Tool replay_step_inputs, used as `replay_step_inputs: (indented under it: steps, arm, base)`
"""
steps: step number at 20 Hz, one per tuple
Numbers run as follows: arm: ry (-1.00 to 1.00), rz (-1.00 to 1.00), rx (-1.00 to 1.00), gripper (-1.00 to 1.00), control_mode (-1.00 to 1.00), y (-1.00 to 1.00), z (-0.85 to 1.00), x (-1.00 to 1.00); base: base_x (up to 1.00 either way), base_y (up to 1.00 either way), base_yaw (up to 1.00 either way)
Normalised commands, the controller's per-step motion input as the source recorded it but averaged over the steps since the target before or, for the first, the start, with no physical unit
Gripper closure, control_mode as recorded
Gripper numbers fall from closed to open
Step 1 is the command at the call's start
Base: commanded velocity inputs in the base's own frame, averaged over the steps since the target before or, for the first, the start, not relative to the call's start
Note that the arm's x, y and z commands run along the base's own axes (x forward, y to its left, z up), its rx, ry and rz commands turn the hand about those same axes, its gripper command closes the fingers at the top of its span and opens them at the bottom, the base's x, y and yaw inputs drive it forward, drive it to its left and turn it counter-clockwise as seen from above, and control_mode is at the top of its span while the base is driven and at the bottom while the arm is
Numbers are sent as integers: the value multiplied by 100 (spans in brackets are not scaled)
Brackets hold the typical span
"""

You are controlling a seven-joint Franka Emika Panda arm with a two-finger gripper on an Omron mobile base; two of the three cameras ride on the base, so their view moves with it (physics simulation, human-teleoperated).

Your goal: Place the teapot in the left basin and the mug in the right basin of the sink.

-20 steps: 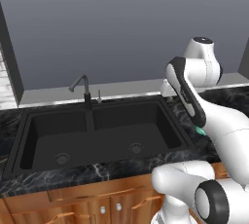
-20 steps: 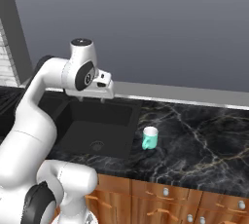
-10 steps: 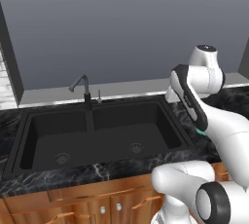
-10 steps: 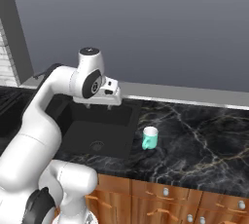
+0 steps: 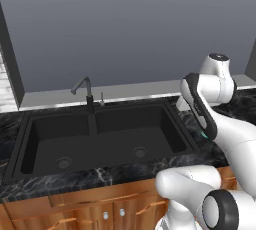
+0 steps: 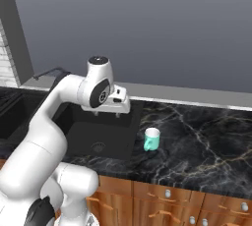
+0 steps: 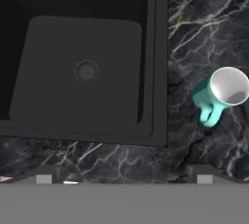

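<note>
The teal mug (image 6: pixel 151 139) stands upright on the black marble counter just right of the sink (image 5: pixel 30 124); the hand view shows its pale rim and handle (image 7: pixel 221 94). Behind my arm only a teal sliver of the mug (image 5: pixel 203 134) peeks out. My gripper (image 6: pixel 107 115) hangs open and empty above the right edge of the wider right basin (image 5: pixel 135 134), left of the mug and well above it. Its fingertips (image 7: pixel 44 176) stand far apart. The right basin's drain (image 7: pixel 86 70) lies below. The narrower left basin (image 5: pixel 57 146) holds nothing I can see. The teapot is out of view.
A dark gooseneck faucet (image 5: pixel 82 88) rises behind the low divider. The marble counter (image 6: pixel 206 141) stretches to the right of the mug. A grey wall with a pale ledge (image 5: pixel 130 91) runs behind the sink, and wooden cabinets (image 6: pixel 167 200) sit below.
My arm has swung right, carrying the open hand from over the sink toward its right edge, lower and closer to the mug. The mug has not moved.
</note>
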Motion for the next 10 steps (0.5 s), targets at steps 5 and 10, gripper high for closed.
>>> replay_step_inputs:
  steps: [5,10]
  arm:
    - [0,-6,0,-100,-100,-23,-13,-10]
    - [0,-12,0,-100,-100,-22,-16,-5]
  base:
    - [0,0,0]
    - [0,0,0]
